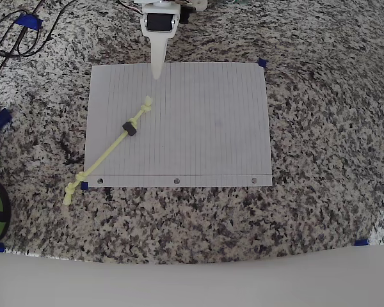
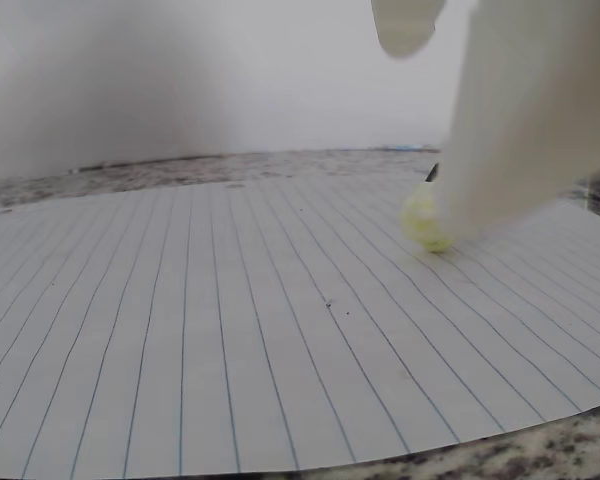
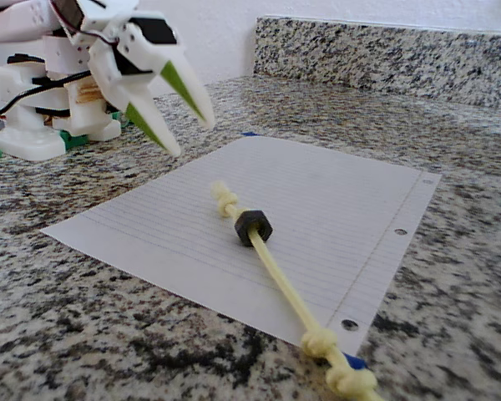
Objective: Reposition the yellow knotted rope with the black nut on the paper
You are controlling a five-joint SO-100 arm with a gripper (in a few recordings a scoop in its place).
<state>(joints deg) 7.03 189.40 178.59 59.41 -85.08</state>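
The yellow knotted rope (image 1: 112, 148) is being seen lying diagonally across the paper (image 1: 205, 121), its lower knotted end trailing past the paper's corner near the punched holes onto the granite surface (image 1: 320, 211). The black nut (image 1: 130, 129) is threaded around it partway along. The fingers (image 3: 186, 119) are being held apart and empty above the paper's opposite edge, near the upper knot. If the thin cord is pinched carelessly, the paper is likely being dragged along, or the nut slid towards a knot.

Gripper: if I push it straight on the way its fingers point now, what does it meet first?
Most likely bare paper, just short of the rope's upper knot. The open gripper points down at the sheet, with the knot a little beyond its tips. Depth is uncertain, so it could clip the knot.
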